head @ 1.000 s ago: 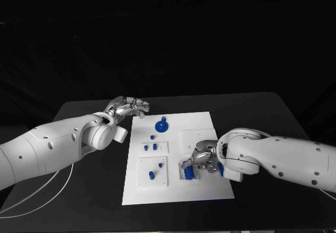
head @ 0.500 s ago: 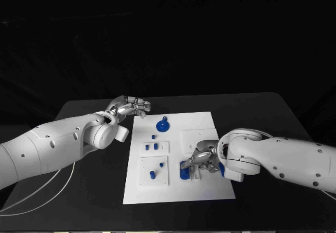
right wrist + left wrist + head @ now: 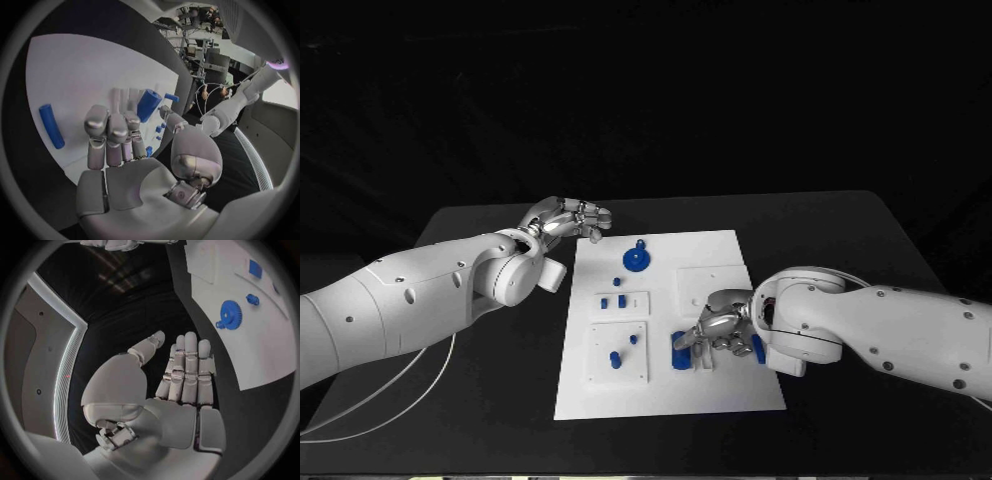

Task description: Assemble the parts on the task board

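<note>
1. The right hand [image 3: 717,335] hangs low over the near right part of the task board [image 3: 718,395], and its thumb hides a small part of the blue cylinder [image 3: 682,357] under it. In the right wrist view the fingers [image 3: 112,135] lie curled and close together with the thumb out to the side, their tips at the cylinder [image 3: 148,104]; a grip cannot be made out.
2. A second blue peg [image 3: 51,126] lies apart on the board; in the head view the right arm covers most of it.
3. The left hand [image 3: 568,219] hovers over the black worktop [image 3: 848,230] beyond the board's far left corner, fingers extended side by side, holding nothing.
4. A blue gear [image 3: 635,261] lies on the far half of the board, and small blue pegs [image 3: 619,301] stand in the white panels at its left.
5. The room beyond the worktop is dark.
</note>
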Action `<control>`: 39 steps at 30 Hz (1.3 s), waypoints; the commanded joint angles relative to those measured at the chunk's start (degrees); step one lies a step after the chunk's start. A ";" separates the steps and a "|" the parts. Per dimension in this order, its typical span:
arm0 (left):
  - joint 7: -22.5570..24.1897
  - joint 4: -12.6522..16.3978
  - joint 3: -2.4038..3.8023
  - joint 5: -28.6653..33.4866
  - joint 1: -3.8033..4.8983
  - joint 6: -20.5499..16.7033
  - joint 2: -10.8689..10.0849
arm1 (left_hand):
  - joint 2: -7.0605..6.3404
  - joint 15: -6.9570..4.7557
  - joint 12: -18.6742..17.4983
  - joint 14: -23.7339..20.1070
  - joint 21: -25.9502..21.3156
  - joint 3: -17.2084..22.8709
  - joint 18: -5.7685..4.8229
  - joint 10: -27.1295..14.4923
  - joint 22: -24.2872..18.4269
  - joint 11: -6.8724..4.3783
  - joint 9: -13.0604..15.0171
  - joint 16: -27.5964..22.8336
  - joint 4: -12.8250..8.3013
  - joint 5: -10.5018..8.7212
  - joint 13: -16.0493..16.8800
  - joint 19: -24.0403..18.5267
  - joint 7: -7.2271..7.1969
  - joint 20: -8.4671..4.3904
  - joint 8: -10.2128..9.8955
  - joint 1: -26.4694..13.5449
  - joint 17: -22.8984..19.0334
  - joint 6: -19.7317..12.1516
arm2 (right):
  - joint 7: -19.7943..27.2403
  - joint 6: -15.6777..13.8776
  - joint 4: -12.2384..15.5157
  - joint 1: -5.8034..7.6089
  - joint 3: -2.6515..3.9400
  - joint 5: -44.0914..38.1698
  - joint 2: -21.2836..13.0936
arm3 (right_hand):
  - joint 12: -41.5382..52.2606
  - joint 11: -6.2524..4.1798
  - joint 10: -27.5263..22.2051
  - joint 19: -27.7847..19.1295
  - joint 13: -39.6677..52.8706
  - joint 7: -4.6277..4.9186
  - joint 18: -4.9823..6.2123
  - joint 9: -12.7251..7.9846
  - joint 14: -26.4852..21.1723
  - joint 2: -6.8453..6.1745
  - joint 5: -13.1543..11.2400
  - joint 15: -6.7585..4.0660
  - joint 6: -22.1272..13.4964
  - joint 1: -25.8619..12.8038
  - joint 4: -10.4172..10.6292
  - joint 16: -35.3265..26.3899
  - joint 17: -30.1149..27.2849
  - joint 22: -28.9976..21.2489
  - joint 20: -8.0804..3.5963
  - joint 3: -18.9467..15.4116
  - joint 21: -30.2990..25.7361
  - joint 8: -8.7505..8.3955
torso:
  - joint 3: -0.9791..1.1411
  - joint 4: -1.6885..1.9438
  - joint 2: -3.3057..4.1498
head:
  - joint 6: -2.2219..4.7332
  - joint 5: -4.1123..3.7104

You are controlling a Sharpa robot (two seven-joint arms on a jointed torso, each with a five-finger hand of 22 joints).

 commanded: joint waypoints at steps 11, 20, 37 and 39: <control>0.42 0.03 0.05 0.30 0.05 0.73 0.04 | 0.14 0.17 0.00 0.37 -0.33 0.07 0.81 -0.45 0.08 0.07 -0.09 -0.31 0.22 0.11 -0.09 0.41 -0.02 0.12 0.19 -0.37 0.13 -0.46 | 3.16 3.17 2.67 -0.15 -0.09 -1.29 -2.06 | -0.25 0.08 -0.33 -0.17 -0.29 0.14 6.98 0.29 0.22 -0.11 0.17 -0.23 -0.25 3.50 -5.84 -0.52 0.28 0.44 -0.10 -2.54 -0.48 0.12 | 0.01 -0.03 0.00 | 0.30 0.12; 0.43 0.06 0.05 0.30 0.05 0.75 0.03 | 0.15 0.17 0.00 0.38 -0.35 0.07 0.82 -0.45 0.11 0.07 -0.10 -0.34 0.23 0.10 -0.09 0.41 -0.02 0.12 0.21 -0.37 0.18 -0.46 | 2.11 3.74 2.37 -0.17 -0.10 -3.04 -1.66 | -0.25 -0.02 -0.17 -0.02 -0.46 0.02 6.98 0.40 0.35 1.30 0.17 -0.30 0.25 5.42 -7.77 -0.65 0.40 0.36 0.03 -2.78 -0.57 0.17 | -0.04 0.07 0.01 | 0.31 -0.01; 0.40 0.07 0.05 0.30 0.04 0.82 -0.02 | 0.19 0.17 0.02 0.42 -0.38 0.06 0.82 -0.43 0.17 0.07 -0.12 -0.38 0.29 0.08 -0.09 0.45 -0.03 0.13 0.25 -0.41 0.27 -0.45 | 1.54 2.44 1.74 -0.71 -0.10 -4.34 -0.97 | -0.35 -0.05 0.08 0.32 -0.79 -0.02 6.98 0.31 0.58 3.63 0.16 -0.29 0.93 6.34 -5.53 -0.88 0.56 0.26 0.64 0.36 -0.69 -0.03 | -0.04 0.04 0.01 | -0.09 0.26; 0.37 0.06 0.05 0.30 0.04 0.91 -0.01 | 0.22 0.17 0.02 0.44 -0.39 0.04 0.82 -0.43 0.19 0.07 -0.13 -0.40 0.37 0.07 -0.09 0.48 -0.02 0.13 0.26 -0.49 0.32 -0.46 | 1.26 2.33 1.71 -0.71 -0.10 -4.38 -0.96 | -0.36 -0.03 0.08 0.33 -0.83 -0.02 6.98 0.27 0.59 3.82 0.15 -0.28 1.02 4.95 -3.68 -0.94 0.61 0.26 0.80 0.78 -0.73 -0.12 | -0.04 0.02 0.00 | -0.09 0.29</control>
